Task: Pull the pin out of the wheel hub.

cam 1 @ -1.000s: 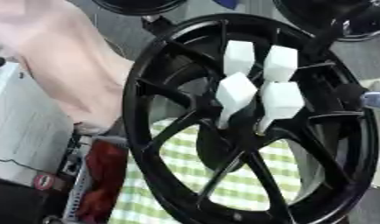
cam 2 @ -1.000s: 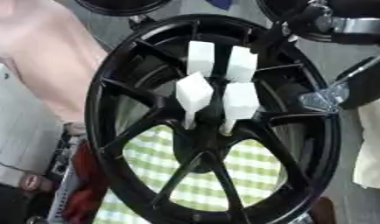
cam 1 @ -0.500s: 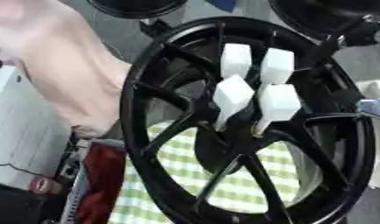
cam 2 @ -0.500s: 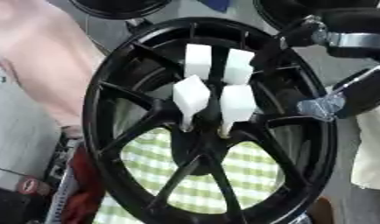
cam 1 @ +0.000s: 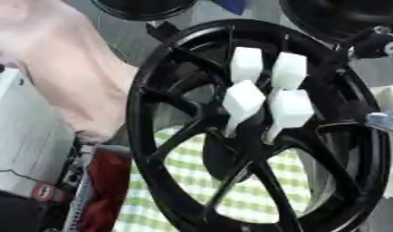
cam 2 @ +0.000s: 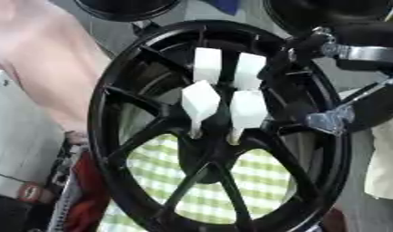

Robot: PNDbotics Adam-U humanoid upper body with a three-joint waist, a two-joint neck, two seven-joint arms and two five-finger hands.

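Note:
A black wheel hub (cam 1: 164,104) stands tilted and fills both views. Several white block-headed pins stick out of its centre: two upper ones (cam 2: 208,63) (cam 2: 249,70) and two lower ones (cam 2: 201,100) (cam 2: 247,110). My right hand (cam 2: 354,52) comes in from the upper right, over the rim. One black finger (cam 2: 303,44) lies close beside the upper right pin, with no gap showing between them. A silver-tipped part of the hand (cam 2: 333,120) hangs lower, to the right of the lower right pin. Nothing sits in the hand. My left hand shows in no view.
A green and white checked cloth (cam 1: 255,199) lies under the hub. At the left are a pale pink shape (cam 1: 65,77), a white box (cam 1: 17,149) and a red thing (cam 1: 104,190). Other black wheels (cam 1: 144,7) (cam 2: 326,11) stand behind. A white cloth (cam 2: 386,158) hangs at the right.
My right hand has stayed in much the same place, close to the upper right pin. All the pins stay in the hub.

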